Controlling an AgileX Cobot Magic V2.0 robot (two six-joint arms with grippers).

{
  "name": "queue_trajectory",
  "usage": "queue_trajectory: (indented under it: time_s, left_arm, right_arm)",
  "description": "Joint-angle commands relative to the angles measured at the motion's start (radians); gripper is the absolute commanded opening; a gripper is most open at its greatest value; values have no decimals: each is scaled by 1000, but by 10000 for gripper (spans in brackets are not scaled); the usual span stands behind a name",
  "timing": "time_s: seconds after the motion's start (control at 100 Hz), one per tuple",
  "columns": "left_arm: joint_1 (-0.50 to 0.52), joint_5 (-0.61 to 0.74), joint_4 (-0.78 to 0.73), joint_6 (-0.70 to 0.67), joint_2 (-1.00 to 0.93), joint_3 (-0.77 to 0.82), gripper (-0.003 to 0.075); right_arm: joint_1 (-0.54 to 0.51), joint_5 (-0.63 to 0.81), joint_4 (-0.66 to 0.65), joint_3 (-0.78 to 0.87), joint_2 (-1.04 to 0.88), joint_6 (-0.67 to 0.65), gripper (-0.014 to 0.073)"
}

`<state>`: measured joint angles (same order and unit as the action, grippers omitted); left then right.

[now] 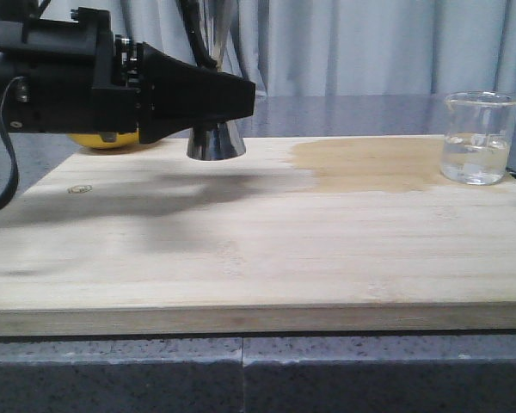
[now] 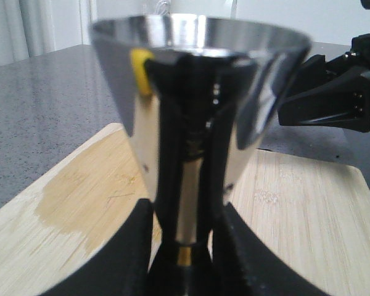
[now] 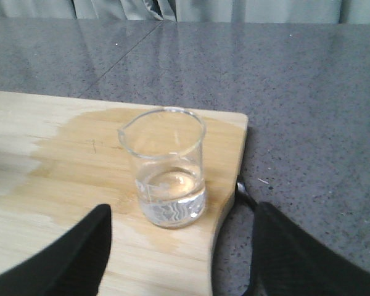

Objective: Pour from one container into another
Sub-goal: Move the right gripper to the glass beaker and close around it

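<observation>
Steel hourglass jigger (image 1: 216, 142), shiny w/ a thin gold band at the waist, is what I'm watching: it is held upright above the board, left of centre, base off the wood.

Going big to small from my seat: grey speckled bench (image 1: 361, 112) carries a pale bamboo cutting board (image 1: 258, 258), w/ a darker wet-looking patch (image 1: 370, 163) toward its back right. Grey curtain (image 1: 370, 43) hangs behind.

Left arm comes in from the left in front view, black body across the frame. Left claw (image 2: 184, 246) is closed on the jigger at the narrow waist; in the left wrist view I see a black finger (image 2: 234, 246) on each side of the stem, upper cone wide open above them.

Right claw (image 3: 179, 246) is open, nothing in it; the two black fingers (image 3: 80, 253) sit wide apart, near the small clear glass beaker (image 1: 482, 138) but not touching. Beaker stands upright at the board's back right corner, on the wet patch, pouring lip visible, a little clear liquid in the bottom. Well apart from the jigger.

Yellow round obj (image 1: 112, 139) behind the left arm, mostly hidden; can't tell what it is.
</observation>
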<state>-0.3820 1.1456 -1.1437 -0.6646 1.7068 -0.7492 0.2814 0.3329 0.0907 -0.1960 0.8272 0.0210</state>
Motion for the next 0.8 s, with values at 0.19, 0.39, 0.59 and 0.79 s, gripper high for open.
queue_trajectory:
  time_s: [0.19, 0.39, 0.59, 0.79]
  left_arm:
    - [-8, 217, 46, -9, -50, -19, -1]
    - [-8, 217, 44, -9, -50, -19, -1]
    - [-8, 217, 44, -9, -50, -19, -1]
    - [-8, 217, 44, -9, -50, -19, -1]
  right_arm:
    - [7, 207, -2, -24, 120, 3, 503]
    - [54, 375, -21, -24, 259, 3, 503]
    - [69, 540, -23, -24, 401, 3, 502]
    - [69, 675, -23, -24, 498, 3, 502]
